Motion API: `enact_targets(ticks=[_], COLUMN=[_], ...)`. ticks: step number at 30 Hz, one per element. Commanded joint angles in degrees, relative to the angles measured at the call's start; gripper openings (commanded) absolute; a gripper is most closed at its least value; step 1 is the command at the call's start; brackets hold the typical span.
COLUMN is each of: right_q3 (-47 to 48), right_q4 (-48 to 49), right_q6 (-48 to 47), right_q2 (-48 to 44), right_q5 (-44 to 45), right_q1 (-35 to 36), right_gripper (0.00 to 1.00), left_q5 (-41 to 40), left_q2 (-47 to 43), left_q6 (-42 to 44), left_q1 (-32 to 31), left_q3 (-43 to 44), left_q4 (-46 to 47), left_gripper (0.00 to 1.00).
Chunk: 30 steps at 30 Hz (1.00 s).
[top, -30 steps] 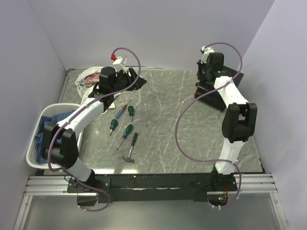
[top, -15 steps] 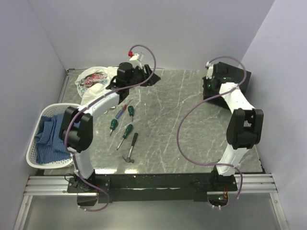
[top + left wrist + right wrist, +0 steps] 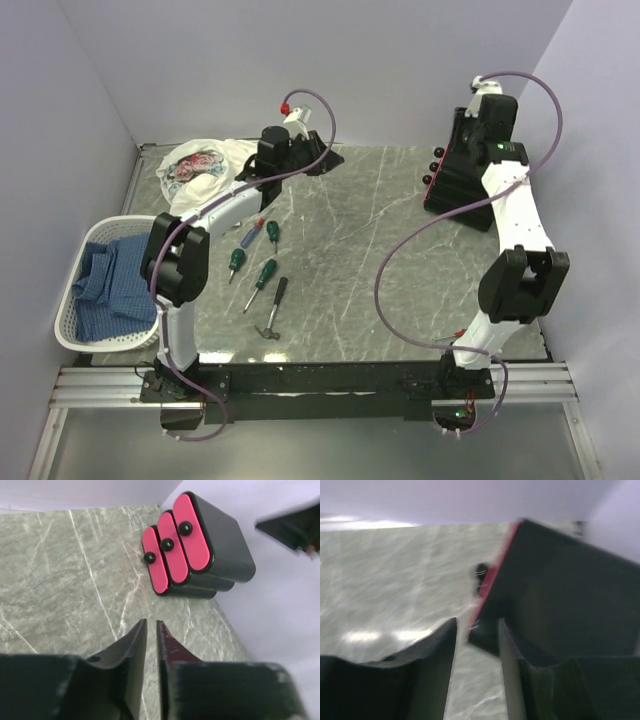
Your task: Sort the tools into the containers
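drawer unit [image 3: 220, 540] ahead-right of left gripper [image 3: 151, 623], three pink drawers [image 3: 192, 532] pushed in, contents hidden. left jaws barely apart, empty; right gripper [image 3: 476, 623] parted, empty, just short of drawer unit.

You see a black drawer unit [image 3: 227, 545] with pink-red fronts [image 3: 192, 535] and black knobs [image 3: 167, 543] on a grey-green, white-veined table [image 3: 340, 260]. Three screwdrivers [image 3: 236, 260] have green handles, and a fourth screwdriver [image 3: 252, 234] is red and blue. The hammer [image 3: 277, 302] has a black handle. The basket [image 3: 68, 335] is white lattice, its cloth [image 3: 105, 290] blue.
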Motion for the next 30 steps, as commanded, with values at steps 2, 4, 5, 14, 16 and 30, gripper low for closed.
enact_targets(ticks=[2, 4, 5, 14, 16, 30], right_q3=[9.3, 15.2, 17.3, 32.2, 33.4, 29.8], right_q4=[6.9, 8.1, 8.2, 11.4, 10.7, -4.3], right_q6=[2.8, 2.8, 2.8, 0.9, 1.0, -2.7], right_q2=[10.2, 15.8, 17.7, 32.7, 34.9, 38.7], right_q5=[16.7, 17.4, 17.7, 20.6, 18.5, -5.5], right_q1=[-4.6, -5.2, -5.3, -5.9, -6.8, -10.9], right_gripper=[0.22, 0.04, 0.00, 0.00, 0.00, 0.00], left_q5=[3.5, 3.7, 3.8, 4.5, 4.7, 6.1], left_q2=[-1.4, -3.4, -4.2, -12.6, -13.3, -12.3], left_q6=[1.7, 2.8, 3.2, 7.1, 8.3, 10.0], left_q1=[-1.2, -1.4, -1.5, -2.0, -2.2, -2.3], left_q3=[-2.8, -6.4, -7.6, -19.1, -19.9, -17.1], left_q4=[3.5, 3.2, 3.0, 0.4, -0.8, -4.1], left_gripper=[0.15, 0.16, 0.17, 0.21, 0.22, 0.28])
